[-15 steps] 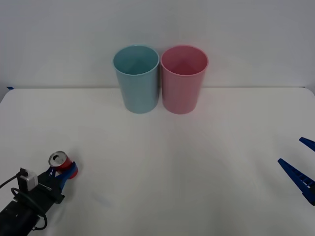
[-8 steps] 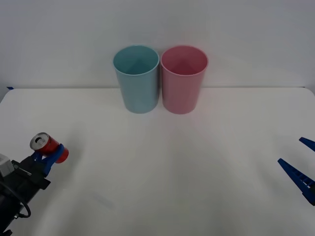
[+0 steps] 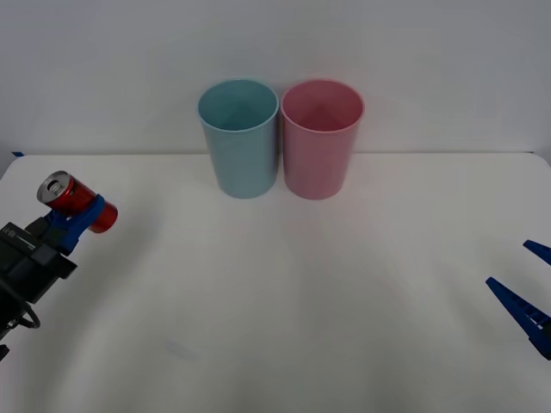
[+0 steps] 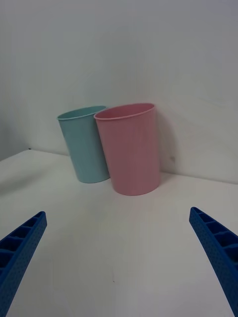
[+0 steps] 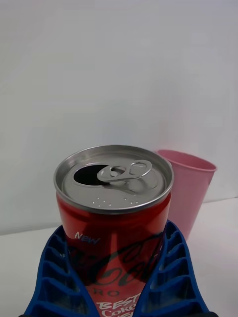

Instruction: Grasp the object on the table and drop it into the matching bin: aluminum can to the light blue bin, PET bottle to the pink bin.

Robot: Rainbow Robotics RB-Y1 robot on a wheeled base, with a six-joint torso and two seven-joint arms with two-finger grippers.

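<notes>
A small red aluminum can (image 3: 71, 200) with a silver top hangs tilted above the white table (image 3: 284, 292) at the far left, and my left gripper (image 3: 77, 217) is shut on it. The left wrist view shows the can (image 5: 114, 218) between the blue fingers (image 5: 171, 272), pull-tab opening on top. The light blue bin (image 3: 239, 138) and the pink bin (image 3: 321, 138) stand side by side at the table's back middle, well to the right of the can. My right gripper (image 3: 527, 292) is held open at the right edge, well above the table.
A plain white wall runs behind the bins. In the right wrist view the pink bin (image 4: 130, 148) stands in front of the light blue bin (image 4: 87, 143), with bare table between them and the open blue fingers (image 4: 218, 252).
My left gripper has lifted the can off the table and carried it up and to the left. The right arm has not moved.
</notes>
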